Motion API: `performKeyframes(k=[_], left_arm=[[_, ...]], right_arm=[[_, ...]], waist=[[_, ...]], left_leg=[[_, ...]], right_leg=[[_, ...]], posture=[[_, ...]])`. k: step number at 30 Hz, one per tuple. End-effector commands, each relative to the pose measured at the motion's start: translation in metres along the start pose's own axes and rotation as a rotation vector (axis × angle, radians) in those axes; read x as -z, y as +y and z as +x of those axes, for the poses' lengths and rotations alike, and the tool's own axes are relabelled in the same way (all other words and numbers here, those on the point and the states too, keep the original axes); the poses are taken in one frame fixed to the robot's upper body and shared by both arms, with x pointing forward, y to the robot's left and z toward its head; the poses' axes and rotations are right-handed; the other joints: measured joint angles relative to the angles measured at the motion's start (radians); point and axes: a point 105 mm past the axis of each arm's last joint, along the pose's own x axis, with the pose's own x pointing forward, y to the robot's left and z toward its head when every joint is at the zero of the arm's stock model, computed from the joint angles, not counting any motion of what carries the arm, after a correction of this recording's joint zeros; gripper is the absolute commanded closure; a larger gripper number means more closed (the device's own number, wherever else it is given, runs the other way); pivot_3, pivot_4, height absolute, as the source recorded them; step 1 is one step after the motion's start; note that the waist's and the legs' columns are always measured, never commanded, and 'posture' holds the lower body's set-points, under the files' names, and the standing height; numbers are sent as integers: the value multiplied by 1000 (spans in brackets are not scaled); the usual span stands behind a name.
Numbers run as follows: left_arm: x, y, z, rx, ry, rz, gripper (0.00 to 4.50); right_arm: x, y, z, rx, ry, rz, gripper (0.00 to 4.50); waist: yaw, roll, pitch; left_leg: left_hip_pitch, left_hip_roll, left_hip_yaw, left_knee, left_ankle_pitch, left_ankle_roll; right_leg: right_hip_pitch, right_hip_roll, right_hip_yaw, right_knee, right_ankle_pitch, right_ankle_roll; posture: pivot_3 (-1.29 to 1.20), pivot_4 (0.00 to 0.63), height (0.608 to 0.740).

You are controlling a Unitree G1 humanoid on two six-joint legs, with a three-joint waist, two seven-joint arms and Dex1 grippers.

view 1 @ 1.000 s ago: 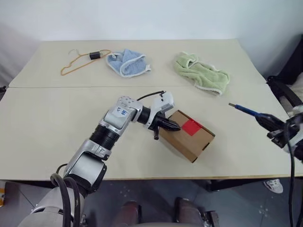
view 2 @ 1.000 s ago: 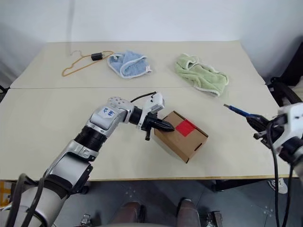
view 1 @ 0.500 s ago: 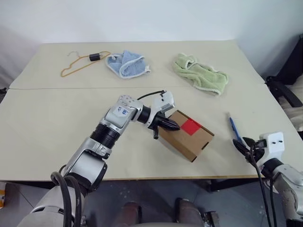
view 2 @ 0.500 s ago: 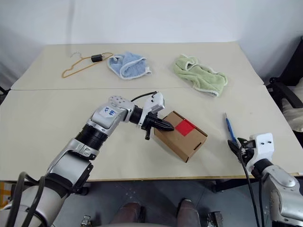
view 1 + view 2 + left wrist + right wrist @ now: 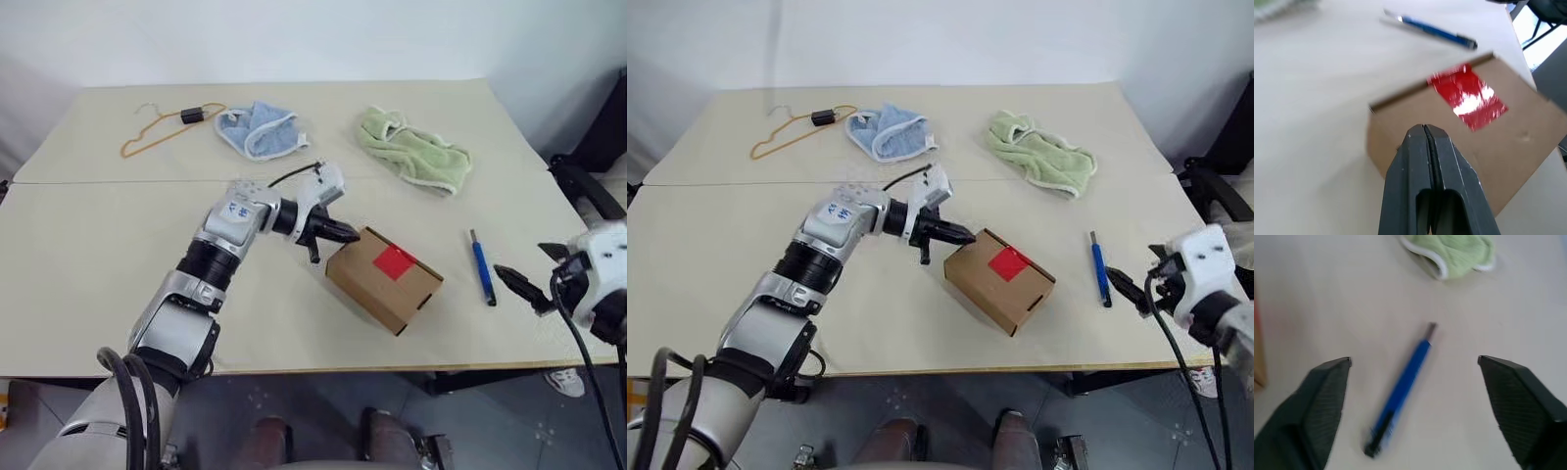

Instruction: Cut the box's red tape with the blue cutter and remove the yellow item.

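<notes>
The brown box (image 5: pixel 377 289) lies closed in the middle of the near table, with the red tape (image 5: pixel 395 261) on its top face. My left gripper (image 5: pixel 348 233) is shut and empty, its tip just off the box's far left corner; in the left wrist view the closed fingers (image 5: pixel 1415 161) point over the box (image 5: pixel 1513 147) toward the red tape (image 5: pixel 1469 95). The blue cutter (image 5: pixel 482 269) lies on the table right of the box. My right gripper (image 5: pixel 519 284) stands open just right of it, with the blue cutter (image 5: pixel 1400 391) lying below and between its spread fingers. The yellow item is hidden.
Along the far side lie an orange wire hanger (image 5: pixel 157 132), a blue cloth (image 5: pixel 260 130) and a green towel (image 5: pixel 416 147). A seam (image 5: pixel 118 182) runs across the table between them and the box. The table's front edge (image 5: pixel 294 370) is close below the box.
My right gripper opened and let go of the blue cutter, which now lies on the table. My left gripper came off the box's top, moving up and away toward the far left.
</notes>
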Motion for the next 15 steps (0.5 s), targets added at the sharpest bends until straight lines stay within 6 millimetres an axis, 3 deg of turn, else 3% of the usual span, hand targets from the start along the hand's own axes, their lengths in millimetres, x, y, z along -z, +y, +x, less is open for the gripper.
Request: performKeyframes(k=[1,6,9,15], left_arm=[[-13,2,-17,6,-9,33,4500],[5,-6,-26,51,127,46,4500],[16,-26,-31,147,202,11,4500],[39,-75,-28,388,308,-74,4500]], right_arm=[[2,8,14,-92,71,-27,1704],[12,1,40,-128,150,-64,3479],[15,4,56,-186,174,-82,4492],[15,17,76,-298,204,-117,4492]], waist=[[-1,0,0],[0,0,0],[-3,0,0],[-1,1,0]], left_leg=[[0,0,0,-1,0,0],[-9,-1,2,-1,0,0],[-11,-1,2,-2,0,0],[-11,0,2,-2,0,0]], right_leg=[[-1,0,0,0,0,0],[-9,0,0,-2,1,1],[-10,0,-1,-3,1,1],[-11,0,-1,-4,1,1]], posture=[[0,150,740],[0,150,740],[0,150,740],[0,150,740]])
